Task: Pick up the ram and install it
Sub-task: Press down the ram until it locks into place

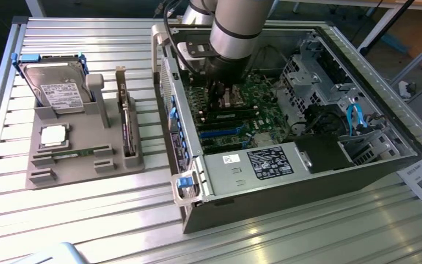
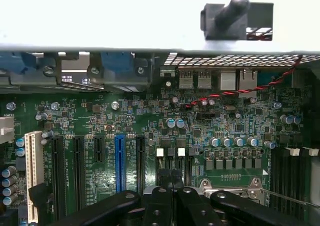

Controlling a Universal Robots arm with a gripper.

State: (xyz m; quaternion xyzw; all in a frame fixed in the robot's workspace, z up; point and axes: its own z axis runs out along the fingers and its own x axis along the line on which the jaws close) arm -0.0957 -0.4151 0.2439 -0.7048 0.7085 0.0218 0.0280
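The ram stands in a motherboard slot under my gripper; another ram (image 1: 79,152), a thin green stick, lies flat in a slot of the grey holder (image 1: 86,170) on the exterior view's left. My gripper (image 1: 224,99) is lowered inside the open computer case (image 1: 284,181) over the green motherboard (image 1: 259,118). In the wrist view the black fingers (image 2: 164,180) are pressed together, so the gripper (image 2: 170,180) is shut, and I see nothing between them. They hover just above the board near the metal processor socket frame (image 2: 235,188). Dark memory slots with white clips (image 2: 290,171) lie to one side.
The holder also carries a hard drive (image 1: 61,91), a square silver processor chip (image 1: 53,136) and an upright expansion card (image 1: 127,126). Case walls, a drive cage (image 1: 306,77), a power supply (image 1: 270,162) and cables (image 1: 357,118) crowd the arm. A blue slot (image 2: 120,161) and a red-black wire (image 2: 240,92) cross the board.
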